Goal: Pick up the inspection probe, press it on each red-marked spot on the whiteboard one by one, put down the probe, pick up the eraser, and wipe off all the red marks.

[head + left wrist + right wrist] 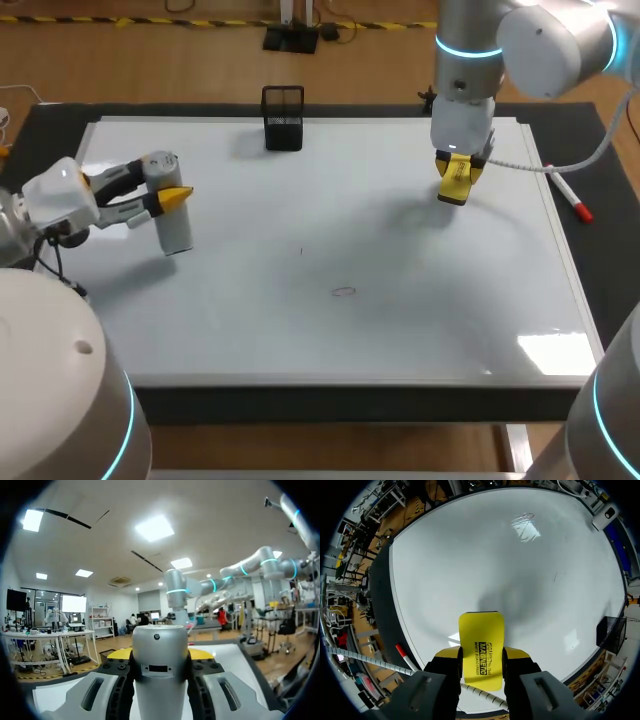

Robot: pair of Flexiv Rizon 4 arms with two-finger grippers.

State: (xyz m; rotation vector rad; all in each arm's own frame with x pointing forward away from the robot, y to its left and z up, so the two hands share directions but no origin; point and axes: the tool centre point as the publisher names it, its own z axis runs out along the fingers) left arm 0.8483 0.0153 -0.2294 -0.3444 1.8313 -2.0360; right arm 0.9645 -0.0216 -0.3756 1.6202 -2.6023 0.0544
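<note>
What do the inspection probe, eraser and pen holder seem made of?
The inspection probe looks like metal or painted plastic: satin silver sheen. The eraser seems plastic: smooth yellow shell. The pen holder looks like black wire mesh: see-through walls.

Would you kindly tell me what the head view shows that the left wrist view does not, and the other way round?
Head view only: the right gripper holding the yellow eraser, the red marker. Left wrist view only: a small dark slot on the probe. Both: the left gripper shut on that probe, over the whiteboard.
</note>
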